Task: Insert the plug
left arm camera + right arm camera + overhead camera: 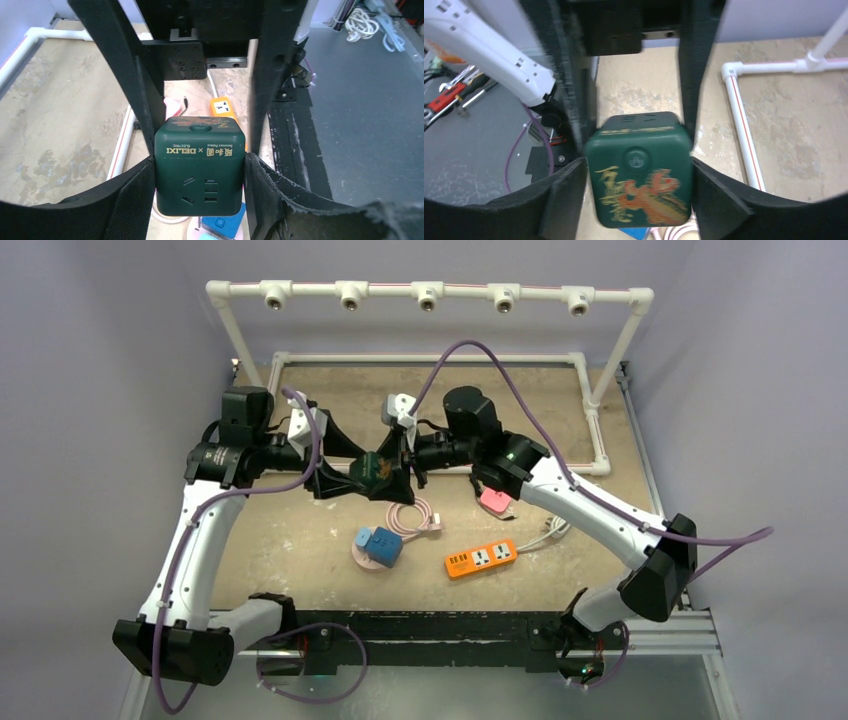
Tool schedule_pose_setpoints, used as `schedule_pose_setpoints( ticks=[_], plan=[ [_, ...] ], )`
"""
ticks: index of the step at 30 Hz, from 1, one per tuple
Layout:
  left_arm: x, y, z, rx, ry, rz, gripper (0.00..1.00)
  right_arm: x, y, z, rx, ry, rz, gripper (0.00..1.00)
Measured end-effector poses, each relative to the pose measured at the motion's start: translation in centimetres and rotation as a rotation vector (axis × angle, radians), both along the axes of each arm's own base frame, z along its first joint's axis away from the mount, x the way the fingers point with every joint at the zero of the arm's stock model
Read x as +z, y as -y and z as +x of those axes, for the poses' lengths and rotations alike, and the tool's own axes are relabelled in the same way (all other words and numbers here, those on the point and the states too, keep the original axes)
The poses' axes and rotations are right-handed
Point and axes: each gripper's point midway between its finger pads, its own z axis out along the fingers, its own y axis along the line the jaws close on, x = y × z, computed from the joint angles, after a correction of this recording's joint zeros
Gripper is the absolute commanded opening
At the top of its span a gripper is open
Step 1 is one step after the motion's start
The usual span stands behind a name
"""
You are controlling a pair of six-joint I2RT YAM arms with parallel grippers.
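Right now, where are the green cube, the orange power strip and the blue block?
green cube (200, 170), left wrist view, its front face with the socket holes.
orange power strip (481, 558), top external view, middle of its top face.
blue block (379, 546), top external view, its top face.

Even, soft lighting; right wrist view slightly blurred.

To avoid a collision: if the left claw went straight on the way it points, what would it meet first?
The green socket cube that it holds; just behind that, the right claw, gripping the same cube from the opposite side. Depth is unclear.
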Motion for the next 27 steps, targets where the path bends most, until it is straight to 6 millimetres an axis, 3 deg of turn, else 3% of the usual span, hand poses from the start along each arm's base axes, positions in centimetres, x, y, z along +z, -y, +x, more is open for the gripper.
schedule_pose_setpoints(
  ticks=[1,2,5,6,12,18,22,27],
  plan=[
    [0.1,0.0,0.0,0.0,0.001,-0.001,0.0,0.0,-0.1,0.2,-0.012,-0.003,-0.002,0.29],
    [0.1,0.0,-0.1,-0.002,-0.001,-0.003,0.0,0.0,-0.1,0.5,-0.025,-0.003,-0.001,0.15],
    [0.1,0.0,-0.1,0.003,-0.01,-0.001,0.86,0.0,0.0,0.6,-0.039,-0.012,-0.004,0.12],
    [0.1,0.0,0.0,0.008,-0.011,0.002,0.94,0.0,0.0,0.7,-0.046,-0.012,-0.005,0.12],
    [0.8,-0.3,0.7,0.064,0.062,0.024,0.99,-0.4,0.5,1.8,-0.142,-0.036,-0.03,0.09],
    [2.0,-1.1,1.5,0.171,0.276,0.048,0.99,0.4,1.7,3.8,-0.337,-0.102,-0.024,0.06],
    [1.8,-1.8,1.4,0.223,0.4,0.063,0.99,2.0,1.6,5.4,-0.462,-0.188,0.032,0.06],
    [1.9,-2.4,2.6,0.264,0.529,0.1,0.99,4.8,-0.4,6.4,-0.516,-0.272,0.135,0.07]
  ],
)
